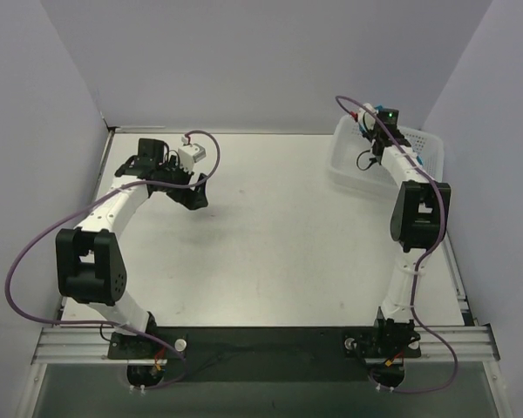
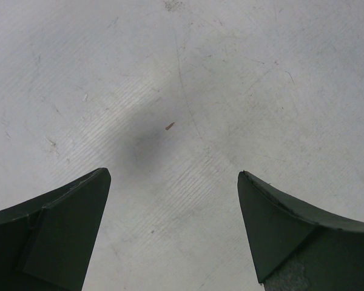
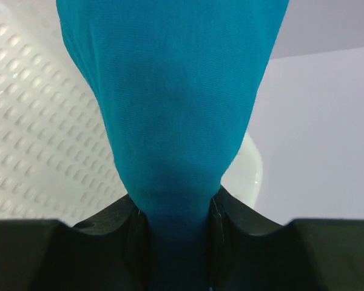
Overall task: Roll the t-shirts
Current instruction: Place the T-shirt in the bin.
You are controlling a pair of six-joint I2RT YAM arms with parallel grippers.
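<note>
Now the t-shirt (image 3: 170, 91) is pinched by the right end effector (image 3: 173, 212) over the basket (image 3: 30, 133) and should be lifted fully clear; the left end effector (image 2: 173, 174) is spread wide, empty.

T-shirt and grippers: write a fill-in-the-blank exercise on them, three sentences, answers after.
1. The right gripper is shut on the teal ____.
2. The left gripper hangs over the table with its jaws ____.
3. The white basket stands at the table's far ____ corner.
Missing words: t-shirt; open; right.
</note>
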